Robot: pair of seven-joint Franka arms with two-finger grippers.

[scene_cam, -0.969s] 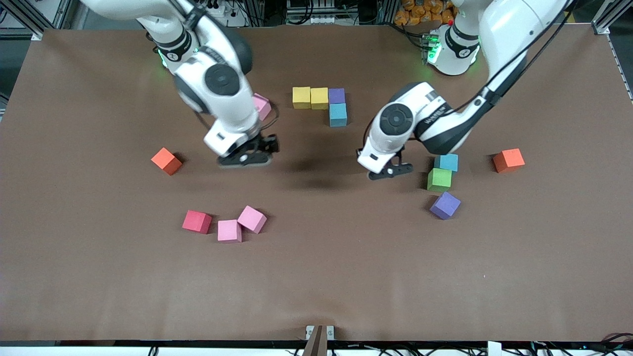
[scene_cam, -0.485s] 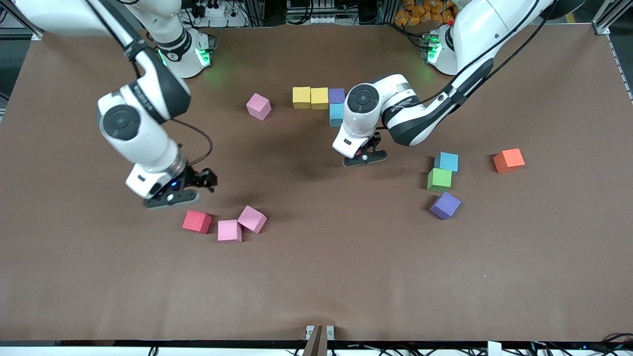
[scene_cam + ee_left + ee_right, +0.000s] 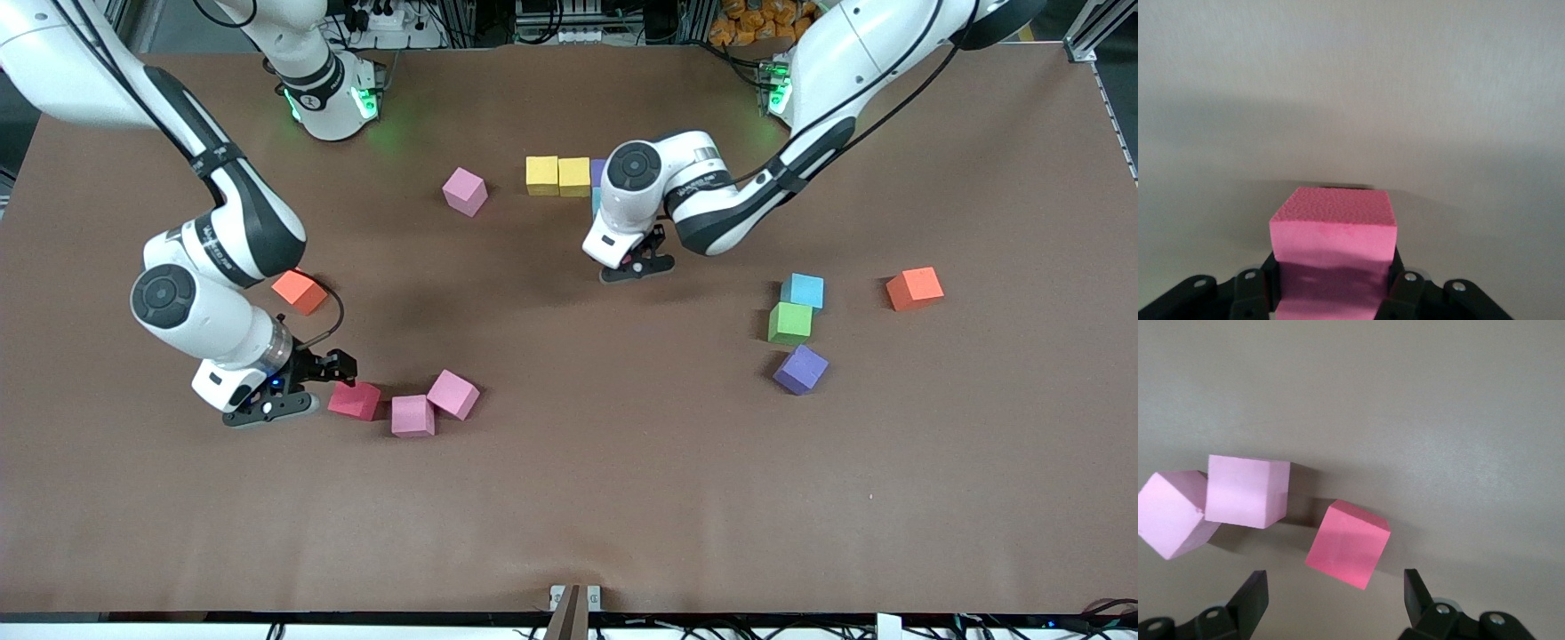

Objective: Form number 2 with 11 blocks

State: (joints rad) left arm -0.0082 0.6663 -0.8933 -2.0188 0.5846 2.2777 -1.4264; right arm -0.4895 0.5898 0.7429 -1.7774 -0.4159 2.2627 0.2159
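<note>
**Left arm hides part of the block row**

The left gripper (image 3: 637, 264) clenches a pink block (image 3: 1333, 241), unseen from the front. The arm covers much of the purple block (image 3: 597, 166) and the light blue one beneath it, beside two yellow blocks (image 3: 557, 175). The right gripper (image 3: 313, 384), jaws released, hangs by a red block (image 3: 354, 399) on the brown table (image 3: 569, 498).

Three blocks (image 3: 411, 402) lay in a row beside the right claw (image 3: 342, 372); the left claw (image 3: 642, 258) gripped a block (image 3: 1333, 250) over the worktop (image 3: 569, 498).
</note>
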